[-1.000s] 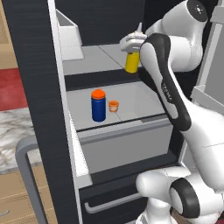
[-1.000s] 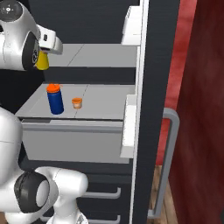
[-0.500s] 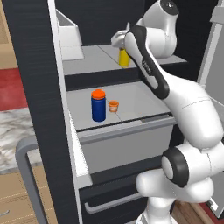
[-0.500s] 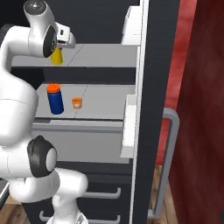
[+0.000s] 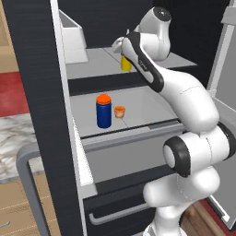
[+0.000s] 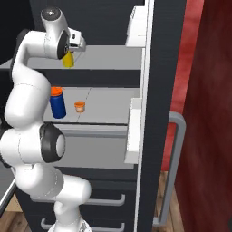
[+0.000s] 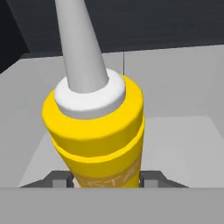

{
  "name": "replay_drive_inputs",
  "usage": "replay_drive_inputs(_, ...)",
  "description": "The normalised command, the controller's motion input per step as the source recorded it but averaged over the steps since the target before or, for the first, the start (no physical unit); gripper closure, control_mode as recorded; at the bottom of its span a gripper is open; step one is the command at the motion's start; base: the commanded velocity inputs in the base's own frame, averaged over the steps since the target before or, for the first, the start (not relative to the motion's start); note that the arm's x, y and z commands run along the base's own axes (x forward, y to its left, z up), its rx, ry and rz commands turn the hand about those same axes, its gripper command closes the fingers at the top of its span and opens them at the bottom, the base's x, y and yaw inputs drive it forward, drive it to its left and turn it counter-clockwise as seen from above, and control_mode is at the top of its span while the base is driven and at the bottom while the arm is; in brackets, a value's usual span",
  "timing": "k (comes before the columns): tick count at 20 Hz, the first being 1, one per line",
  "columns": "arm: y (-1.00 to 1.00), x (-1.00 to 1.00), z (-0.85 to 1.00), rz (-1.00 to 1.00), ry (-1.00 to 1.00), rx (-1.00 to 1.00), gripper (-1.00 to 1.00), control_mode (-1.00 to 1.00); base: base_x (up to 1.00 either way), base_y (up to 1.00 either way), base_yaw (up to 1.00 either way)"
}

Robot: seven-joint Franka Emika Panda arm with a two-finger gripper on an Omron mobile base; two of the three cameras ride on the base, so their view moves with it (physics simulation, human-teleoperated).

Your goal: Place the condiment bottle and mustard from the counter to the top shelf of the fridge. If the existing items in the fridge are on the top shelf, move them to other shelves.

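Observation:
The mustard (image 5: 126,63) (image 6: 68,60) (image 7: 94,131) is a yellow squeeze bottle with a pale pointed nozzle. It stands upright low over the top shelf (image 5: 94,59) (image 6: 111,59) of the fridge (image 5: 34,69), and I cannot tell whether its base touches the plate. My gripper (image 5: 120,46) (image 6: 72,49) (image 7: 106,179) is shut on its body from the side. The existing items, a blue orange-lidded jar (image 5: 103,112) (image 6: 57,103) and a tiny orange cup (image 5: 120,111) (image 6: 79,107), stand on the shelf below (image 5: 145,103) (image 6: 108,102). The condiment bottle is out of view.
A grey drawer front (image 5: 126,156) (image 6: 93,152) sits under the lower shelf. The open fridge door carries white bins (image 5: 73,37) (image 6: 136,22) and a grey bar handle (image 5: 30,184) (image 6: 174,172). Bare shelf plate lies around the mustard.
The arm has swung the mustard from the shelf's front edge deeper into the fridge, over the top shelf. The jar and cup have not moved.

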Motion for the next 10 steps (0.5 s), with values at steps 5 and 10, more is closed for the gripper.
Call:
replay_drive_inputs(5, 0.02, 0.45, -0.25, 0.00, 0.00, -0.02, 1.00, -1.00, 0.00, 0.00, 0.00)
replay_drive_inputs(10, 0.03, 0.59, -0.22, 0.00, -0.02, -0.03, 1.00, -1.00, 0.00, 0.00, 0.00)
